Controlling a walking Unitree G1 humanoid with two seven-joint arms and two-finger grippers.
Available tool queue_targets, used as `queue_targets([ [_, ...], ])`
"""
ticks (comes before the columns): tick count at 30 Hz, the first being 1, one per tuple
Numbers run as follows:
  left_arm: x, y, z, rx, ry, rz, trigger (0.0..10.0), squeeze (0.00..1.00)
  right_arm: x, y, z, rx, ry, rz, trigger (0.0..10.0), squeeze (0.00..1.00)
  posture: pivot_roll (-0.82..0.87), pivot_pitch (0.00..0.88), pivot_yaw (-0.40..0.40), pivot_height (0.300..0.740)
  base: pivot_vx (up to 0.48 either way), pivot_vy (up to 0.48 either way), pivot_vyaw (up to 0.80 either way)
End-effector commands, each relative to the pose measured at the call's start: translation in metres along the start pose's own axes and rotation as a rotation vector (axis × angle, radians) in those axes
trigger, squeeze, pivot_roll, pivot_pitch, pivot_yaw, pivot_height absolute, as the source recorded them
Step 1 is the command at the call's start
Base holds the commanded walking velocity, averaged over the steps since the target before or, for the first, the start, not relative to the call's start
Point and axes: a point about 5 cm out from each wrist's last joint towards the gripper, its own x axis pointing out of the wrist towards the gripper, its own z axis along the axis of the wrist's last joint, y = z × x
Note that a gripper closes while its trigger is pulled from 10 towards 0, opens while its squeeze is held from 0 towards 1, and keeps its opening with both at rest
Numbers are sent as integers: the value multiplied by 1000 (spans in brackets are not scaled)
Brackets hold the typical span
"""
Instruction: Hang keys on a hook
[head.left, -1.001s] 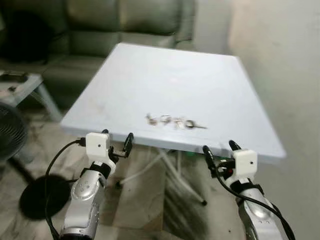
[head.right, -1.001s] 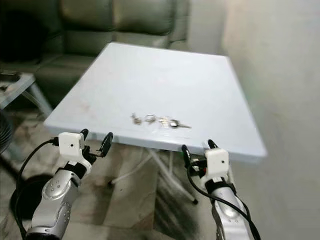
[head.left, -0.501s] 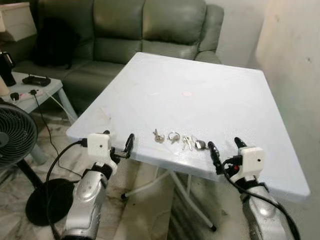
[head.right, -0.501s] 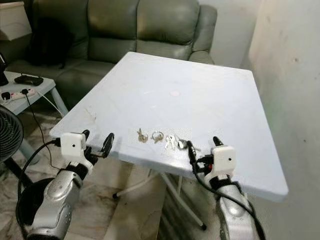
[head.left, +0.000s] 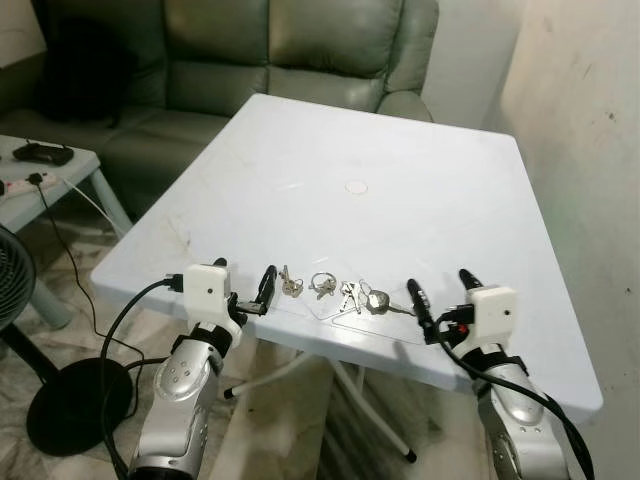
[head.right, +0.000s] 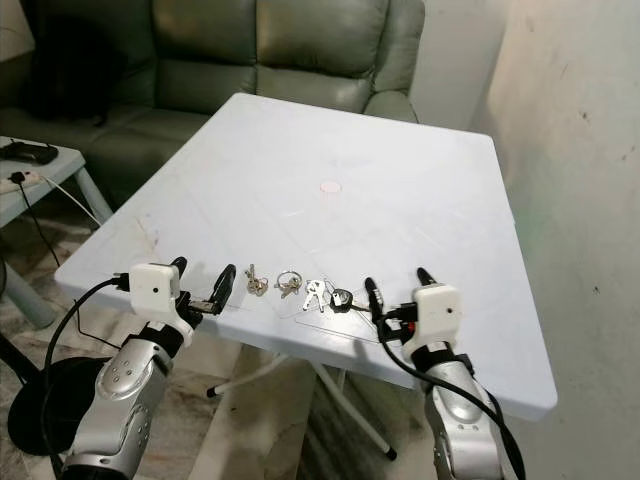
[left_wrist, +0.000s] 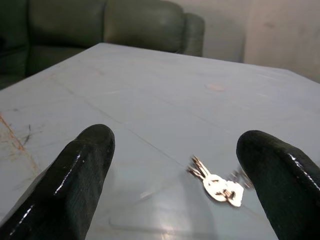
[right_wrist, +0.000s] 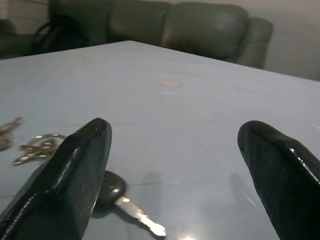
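From the head, keys (head.left: 345, 295) are seen strung along the table (head.left: 420, 190) near its front edge, between the spread left gripper (head.left: 243, 292) and spread right gripper (head.left: 440, 300). In the left wrist view, part of the keys is cut off by a finger (left_wrist: 280, 175). In the right wrist view, a black-headed key (right_wrist: 122, 197) is half hidden.

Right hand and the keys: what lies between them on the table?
Nothing: in the left eye view, the keys reach right up to the open right hand.

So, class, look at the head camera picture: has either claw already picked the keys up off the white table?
No, the keys lie flat on the white table, between the open left claw and open right claw.
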Motion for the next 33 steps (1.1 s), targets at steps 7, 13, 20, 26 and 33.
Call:
queue_targets([
  [7,-7,-24,-2,59,-17,-129,10000,0,9,-1,7,-83,6,113,10000,0,-57,0,-22,740,0,0,0],
  [13,-10,-29,-4,61,-20,-156,10000,0,15,-1,11,-107,14,154,10000,0,-50,0,-30,740,0,0,0],
  [20,-17,-36,-5,87,-24,-189,10000,0,28,5,17,-124,21,204,10000,0,-37,0,-41,740,0,0,0],
  [26,-24,-42,-7,101,-19,-218,10000,0,44,15,26,-102,30,239,10000,0,-32,0,-54,740,0,0,0],
  [33,-34,-48,-9,105,-6,-224,10000,0,54,19,26,-81,91,250,10000,0,-20,8,-73,740,0,0,0],
])
